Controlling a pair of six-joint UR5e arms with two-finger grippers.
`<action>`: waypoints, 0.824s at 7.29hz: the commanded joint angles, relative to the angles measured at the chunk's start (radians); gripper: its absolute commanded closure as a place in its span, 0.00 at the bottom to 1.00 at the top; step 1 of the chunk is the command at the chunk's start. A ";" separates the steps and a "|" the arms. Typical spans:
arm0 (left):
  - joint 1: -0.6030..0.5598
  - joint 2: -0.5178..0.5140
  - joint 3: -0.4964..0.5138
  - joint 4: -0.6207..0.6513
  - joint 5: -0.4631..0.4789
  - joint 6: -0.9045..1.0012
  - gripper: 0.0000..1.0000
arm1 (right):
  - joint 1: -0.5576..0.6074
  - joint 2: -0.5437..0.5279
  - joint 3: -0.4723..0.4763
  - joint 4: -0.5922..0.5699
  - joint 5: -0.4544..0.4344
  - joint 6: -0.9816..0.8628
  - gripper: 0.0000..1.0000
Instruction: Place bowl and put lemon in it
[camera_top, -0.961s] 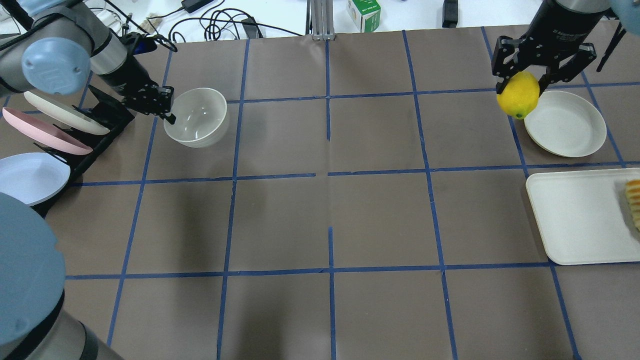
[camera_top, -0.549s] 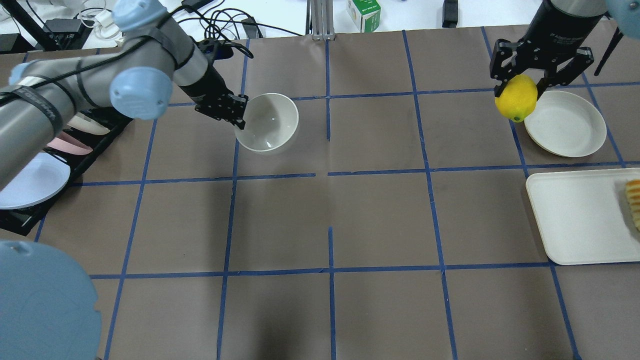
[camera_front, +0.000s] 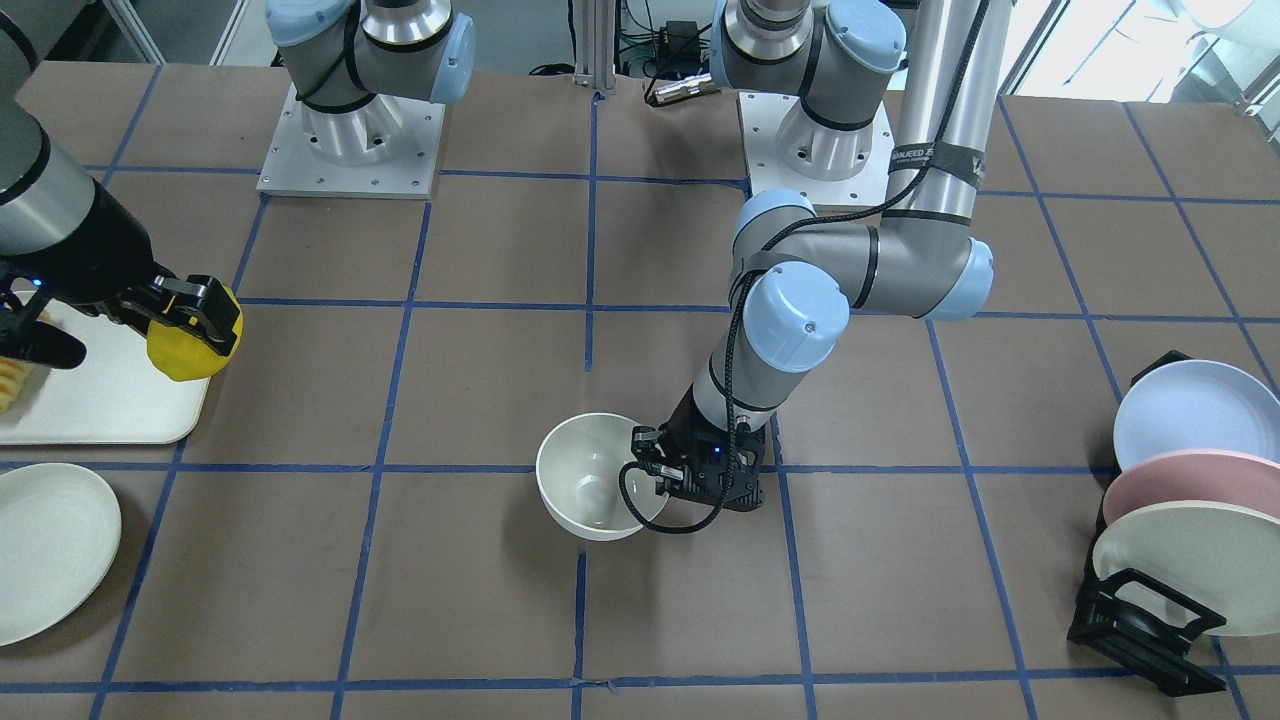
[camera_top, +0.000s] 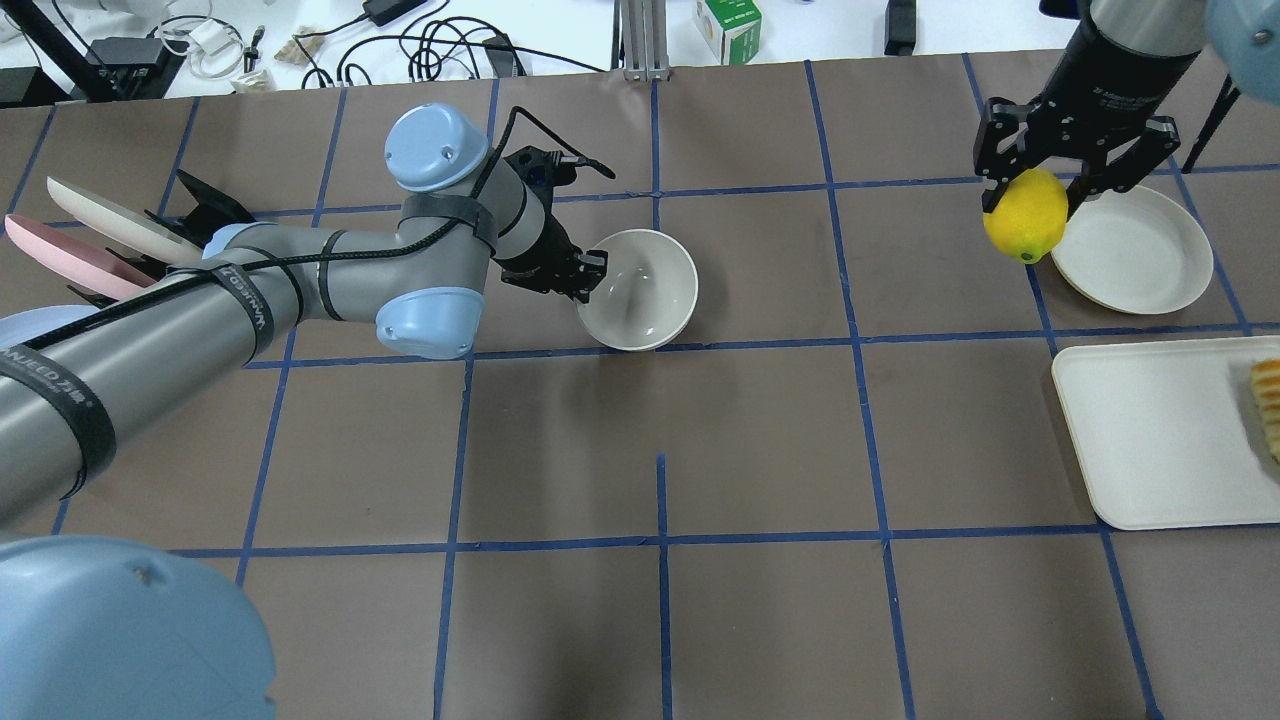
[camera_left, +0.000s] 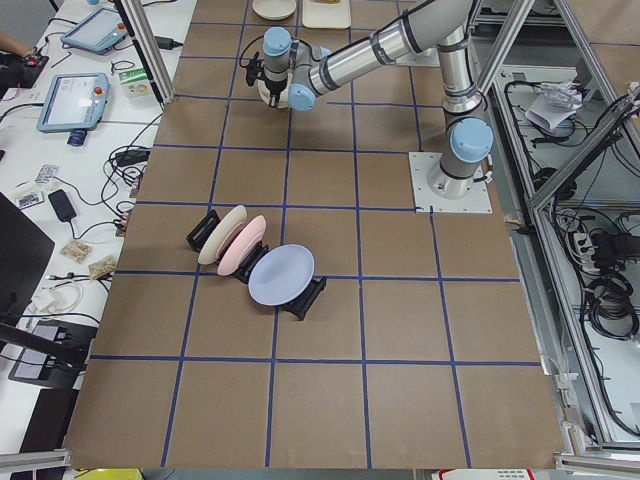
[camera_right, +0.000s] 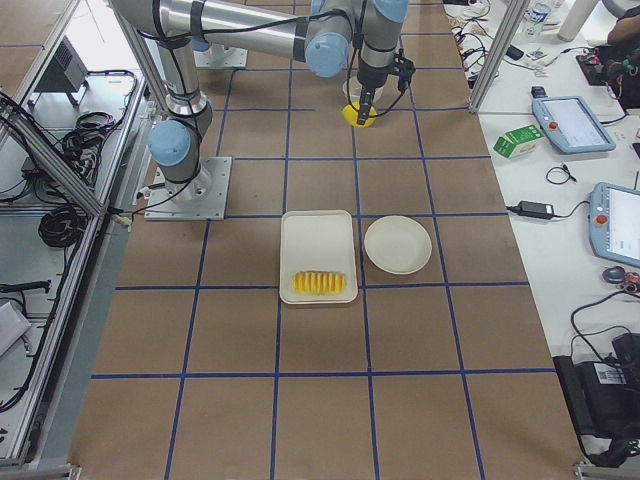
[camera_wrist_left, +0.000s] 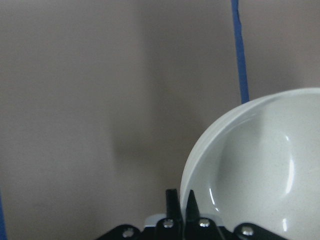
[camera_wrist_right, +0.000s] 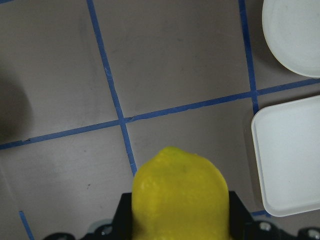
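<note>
The cream-white bowl (camera_top: 640, 288) is near the table's middle, toward the far side. My left gripper (camera_top: 588, 272) is shut on its left rim; the wrist view shows the two fingers (camera_wrist_left: 172, 200) pinching the bowl's rim (camera_wrist_left: 197, 150). The bowl also shows in the front view (camera_front: 590, 490) with the left gripper (camera_front: 650, 475) at its rim. Whether the bowl rests on the table I cannot tell. My right gripper (camera_top: 1030, 195) is shut on the yellow lemon (camera_top: 1025, 215) and holds it above the table at the far right. The lemon fills the lower part of the right wrist view (camera_wrist_right: 180, 195).
A shallow cream plate (camera_top: 1135, 248) lies right of the lemon. A white tray (camera_top: 1150, 430) with pale orange-yellow slices (camera_top: 1268, 400) lies at the right edge. A black rack (camera_front: 1140, 620) with three plates (camera_front: 1190, 470) stands at my left.
My left arm has carried the bowl from beside the plate rack rightward to near the table's middle. My right gripper with the lemon has shifted slightly left.
</note>
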 joint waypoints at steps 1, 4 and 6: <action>-0.025 0.003 -0.036 0.010 0.039 -0.040 1.00 | 0.006 -0.019 0.026 -0.009 0.007 0.000 1.00; -0.034 0.014 -0.039 0.003 0.044 -0.050 1.00 | 0.159 0.019 0.024 -0.087 0.005 0.155 1.00; -0.034 0.003 -0.036 0.001 0.059 -0.048 1.00 | 0.242 0.061 0.015 -0.128 0.004 0.238 1.00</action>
